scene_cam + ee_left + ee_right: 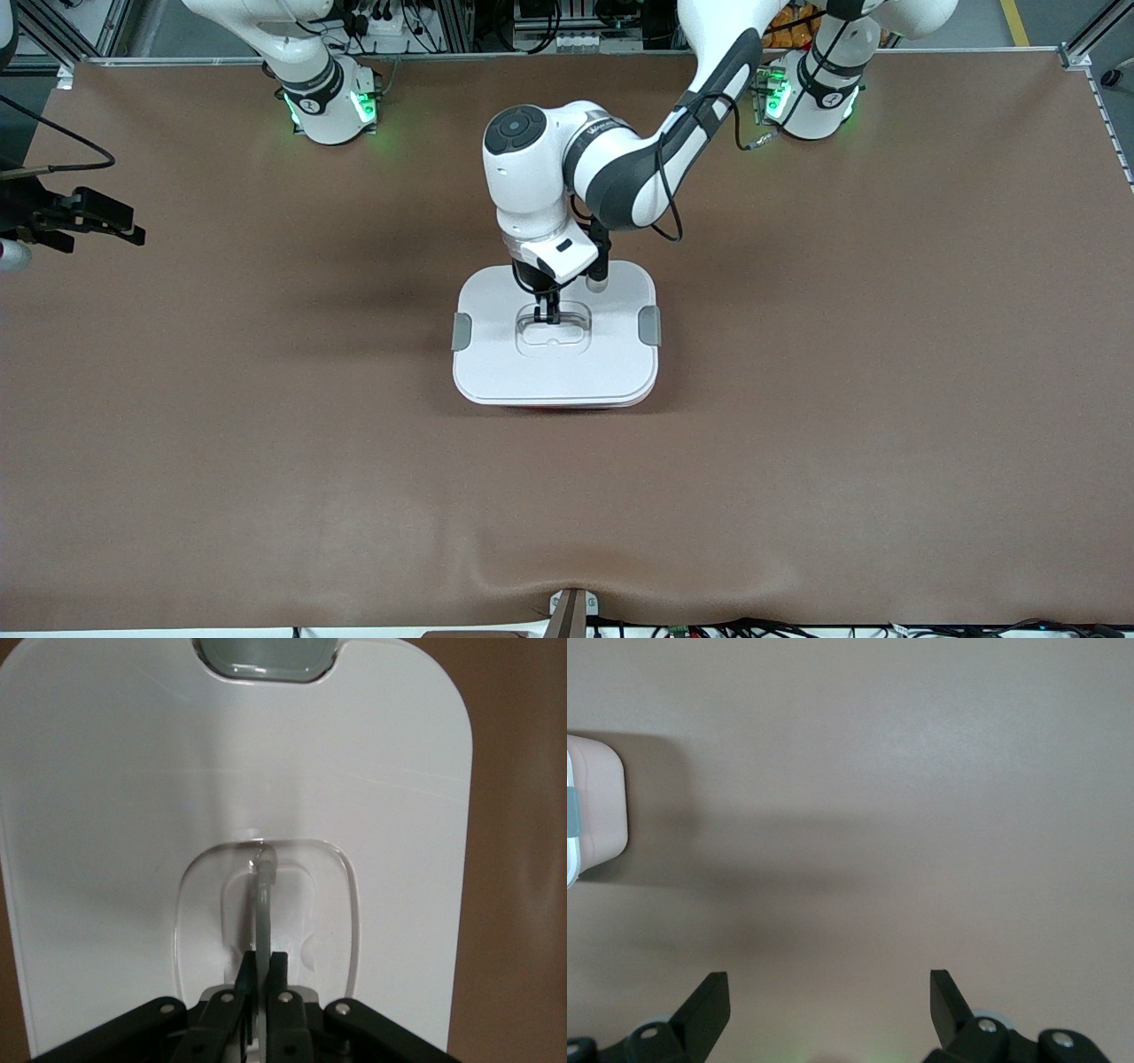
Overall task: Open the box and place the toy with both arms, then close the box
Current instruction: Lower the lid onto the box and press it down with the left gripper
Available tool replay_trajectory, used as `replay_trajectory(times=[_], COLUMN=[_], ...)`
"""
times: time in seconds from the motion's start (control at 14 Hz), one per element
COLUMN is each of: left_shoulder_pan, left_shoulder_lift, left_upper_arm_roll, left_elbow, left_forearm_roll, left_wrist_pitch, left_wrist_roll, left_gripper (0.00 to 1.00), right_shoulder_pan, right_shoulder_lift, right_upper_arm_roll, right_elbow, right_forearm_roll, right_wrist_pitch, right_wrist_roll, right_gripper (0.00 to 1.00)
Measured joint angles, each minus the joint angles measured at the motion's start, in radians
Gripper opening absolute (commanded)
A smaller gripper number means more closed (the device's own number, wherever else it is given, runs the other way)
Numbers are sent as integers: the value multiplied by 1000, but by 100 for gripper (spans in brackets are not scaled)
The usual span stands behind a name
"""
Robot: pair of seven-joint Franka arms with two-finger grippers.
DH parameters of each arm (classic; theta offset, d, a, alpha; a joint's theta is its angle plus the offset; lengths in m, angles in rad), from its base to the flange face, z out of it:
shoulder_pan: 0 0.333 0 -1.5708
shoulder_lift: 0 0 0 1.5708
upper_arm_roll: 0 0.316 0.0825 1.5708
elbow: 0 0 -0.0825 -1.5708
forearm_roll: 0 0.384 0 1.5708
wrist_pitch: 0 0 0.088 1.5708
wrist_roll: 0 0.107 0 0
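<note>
Waiting at the counter edge (177, 399) on the right arm's end, the right claw (106, 221) hangs released over bare brown surface; its wrist view shows both fingers (709, 1010) spread wide with nothing between them, and a corner of the pink tub (598, 806) with one grey clip just in frame.

Mid-counter sits the box (555, 354), lid (496, 301) on and seated flat, white, rounded-rectangular. A grey side clip (462, 331) shows at the lid's edge toward the right arm's end; a second grey clip (649, 325) at the edge toward the left arm's end. A thin pink line of the tub shows under the lid's edge nearest the front camera.

The left arm (620, 168) reaches from its base down over the box. Left claw (547, 312) is in the recessed centre well of the lid, clenched on the lid handle (263, 904): the wrist view shows the fingers (279, 979) pinched tight on either side of the thin translucent handle bar, which stands upright out of the recess. Clip at the lid's edge visible in that same view (264, 660).

Toy: not seen in any view.
</note>
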Motion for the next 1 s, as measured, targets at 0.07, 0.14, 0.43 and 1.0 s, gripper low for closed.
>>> replay_trajectory(times=[0.07,0.14,0.43,1.0], left_shoulder_pan=[0,0,0,0], left_shoulder_lift=[0,0,0,0], left_upper_arm_roll=[0,0,0,-1], left_elbow=[0,0,-2,-28], left_forearm_roll=[0,0,0,0], left_wrist_pitch=[0,0,0,2], left_wrist_roll=[4,10,20,22], left_gripper=[0,0,0,0], right_shoulder_pan=[0,0,0,0], right_shoulder_lift=[0,0,1,3], right_upper_arm_roll=[0,0,0,0], right_elbow=[0,0,0,1], right_forearm_roll=[0,0,0,0], right_wrist_pitch=[0,0,0,0], right_wrist_roll=[0,0,0,0], right_gripper=[100,100,100,100])
